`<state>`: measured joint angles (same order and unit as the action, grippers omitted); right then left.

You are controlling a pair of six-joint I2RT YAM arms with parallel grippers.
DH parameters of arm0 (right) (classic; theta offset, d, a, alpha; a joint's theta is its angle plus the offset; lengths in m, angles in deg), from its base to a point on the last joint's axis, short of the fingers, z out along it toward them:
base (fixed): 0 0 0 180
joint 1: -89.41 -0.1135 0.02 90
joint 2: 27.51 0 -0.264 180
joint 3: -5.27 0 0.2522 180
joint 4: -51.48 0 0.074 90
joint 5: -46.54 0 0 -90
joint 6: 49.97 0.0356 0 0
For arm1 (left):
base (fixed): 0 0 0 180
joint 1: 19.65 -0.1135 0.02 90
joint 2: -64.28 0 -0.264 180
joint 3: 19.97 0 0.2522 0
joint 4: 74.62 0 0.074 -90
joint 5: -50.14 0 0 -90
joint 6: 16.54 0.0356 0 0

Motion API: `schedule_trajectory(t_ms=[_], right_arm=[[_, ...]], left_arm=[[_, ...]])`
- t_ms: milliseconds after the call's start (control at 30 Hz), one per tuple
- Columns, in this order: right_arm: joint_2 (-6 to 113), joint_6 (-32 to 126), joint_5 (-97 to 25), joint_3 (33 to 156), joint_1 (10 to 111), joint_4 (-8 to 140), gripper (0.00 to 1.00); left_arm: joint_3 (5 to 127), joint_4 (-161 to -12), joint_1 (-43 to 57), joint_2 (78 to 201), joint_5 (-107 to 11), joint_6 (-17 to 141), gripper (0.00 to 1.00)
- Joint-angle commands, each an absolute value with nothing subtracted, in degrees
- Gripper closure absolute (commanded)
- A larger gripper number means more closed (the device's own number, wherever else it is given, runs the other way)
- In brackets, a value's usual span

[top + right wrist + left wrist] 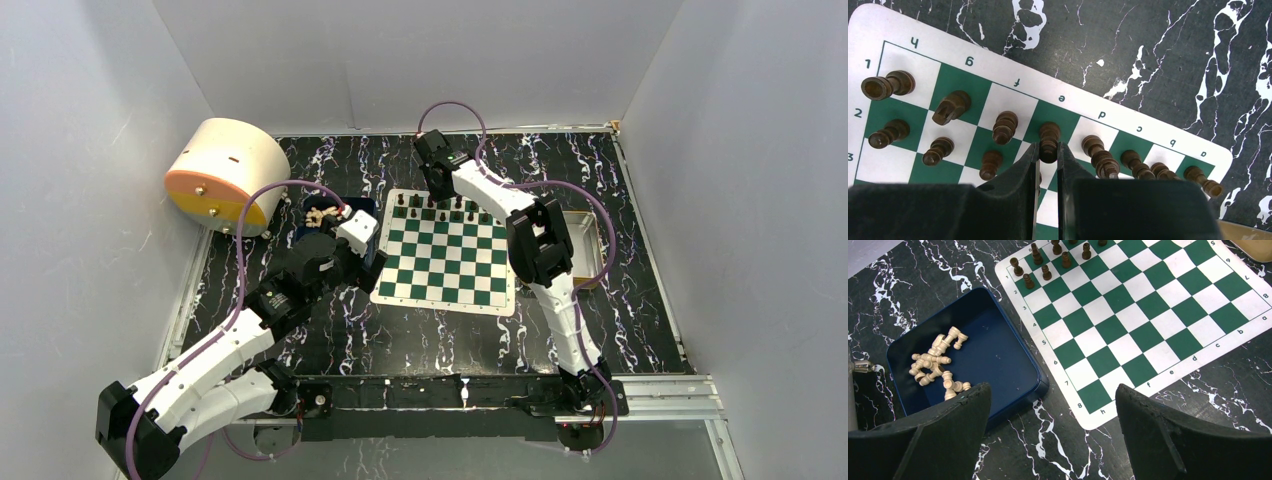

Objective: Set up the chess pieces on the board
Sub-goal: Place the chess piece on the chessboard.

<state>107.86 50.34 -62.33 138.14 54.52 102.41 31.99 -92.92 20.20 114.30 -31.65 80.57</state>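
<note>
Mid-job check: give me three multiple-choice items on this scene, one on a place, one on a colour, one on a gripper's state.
1. The pale pieces lie: A on the board; B in the blue tray; C beside the board.
2. The pieces standing on the board are: A dark brown; B pale; C red.
3. The right gripper is: A wide open; B out of view; C shut on a dark piece.
Answers: 1 B, they cluster inside its walls; 2 A, only dark ones stand on the far rows; 3 C, its fingers pinch one between them.
</note>
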Motion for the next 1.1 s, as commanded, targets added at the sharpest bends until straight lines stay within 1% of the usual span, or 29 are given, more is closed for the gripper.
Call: schedule_trajectory(t_ms=[0, 100, 400, 767, 933, 1067], right_arm=[[108.36, 50.75, -62.42, 140.8, 54.87, 102.16, 0.79], [108.58, 50.69, -62.32, 140.82, 54.87, 102.24, 0.76], [108.57, 50.74, -62.53, 141.6, 54.96, 102.76, 0.59], [106.78, 50.16, -61.92, 144.65, 55.05, 104.72, 0.55], [103.55, 50.67, -61.12, 145.57, 55.06, 107.19, 0.5], [98.18, 52.13, -58.88, 141.49, 55.07, 108.14, 0.44]], left_arm=[[31.91, -92.08, 19.96, 112.89, -30.89, 81.13, 0.09], [31.9, -92.08, 19.97, 112.85, -30.97, 81.18, 0.08], [31.89, -92.07, 19.92, 113.06, -30.98, 81.2, 0.08], [31.81, -92.08, 19.97, 113.15, -30.97, 81.19, 0.09], [31.74, -91.71, 19.98, 113.53, -30.79, 80.06, 0.08], [32.62, -91.26, 19.98, 114.67, -29.91, 76.52, 0.08]])
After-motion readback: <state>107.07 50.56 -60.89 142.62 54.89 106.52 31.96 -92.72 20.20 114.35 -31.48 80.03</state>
